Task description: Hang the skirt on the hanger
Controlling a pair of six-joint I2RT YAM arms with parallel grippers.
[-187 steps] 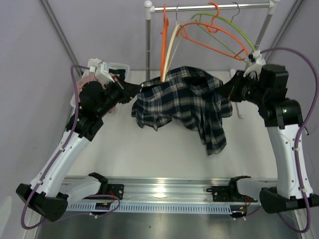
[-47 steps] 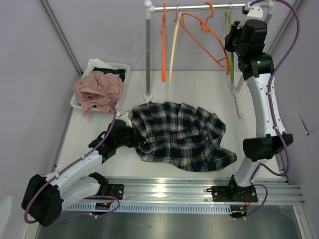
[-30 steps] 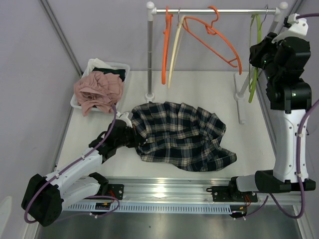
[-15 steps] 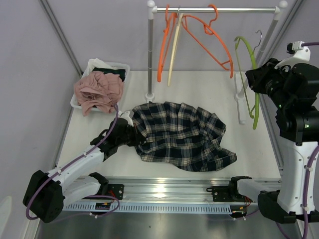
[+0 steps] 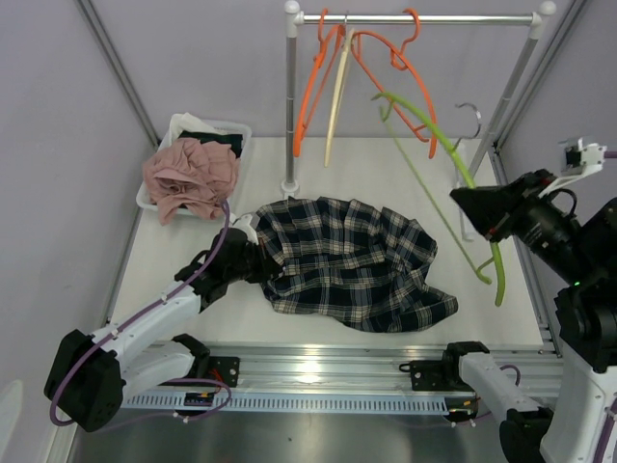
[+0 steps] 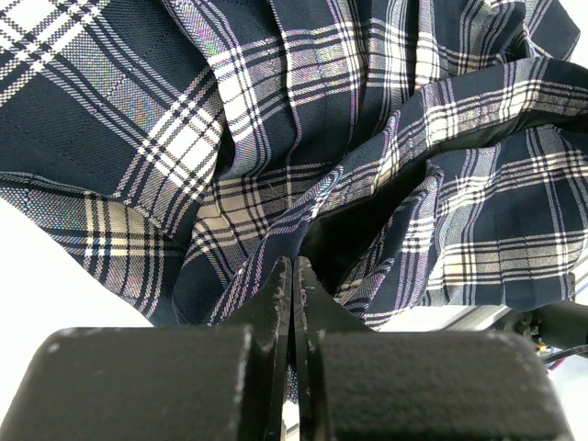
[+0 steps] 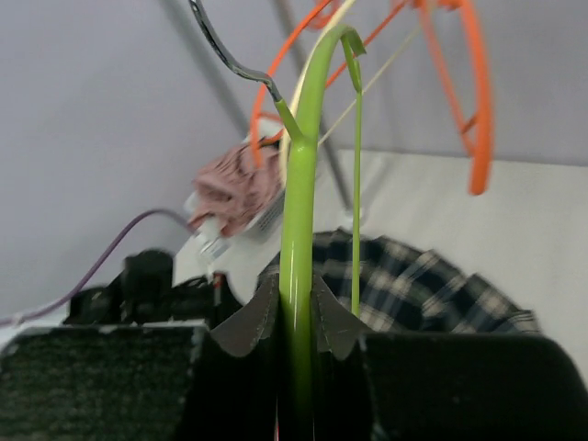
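Note:
The navy and white plaid skirt (image 5: 352, 260) lies crumpled on the white table; it fills the left wrist view (image 6: 367, 147). My left gripper (image 5: 258, 265) is shut on the skirt's left edge (image 6: 292, 276). My right gripper (image 5: 466, 205) is shut on the green hanger (image 5: 439, 159) and holds it in the air above the skirt's right side, off the rail. In the right wrist view the green hanger (image 7: 299, 202) runs up between my fingers (image 7: 262, 317), its metal hook at the top.
A clothes rail (image 5: 415, 17) at the back carries two orange hangers (image 5: 405, 77) and a cream hanger (image 5: 336, 96). A white basket (image 5: 236, 130) with pink clothing (image 5: 191, 176) stands at the back left. The rail's upright post (image 5: 288, 106) stands behind the skirt.
My right arm lifted the green hanger off the rail and swung it to the front right over the table. Before that, the skirt came down from mid-air onto the table. My left gripper has come down too.

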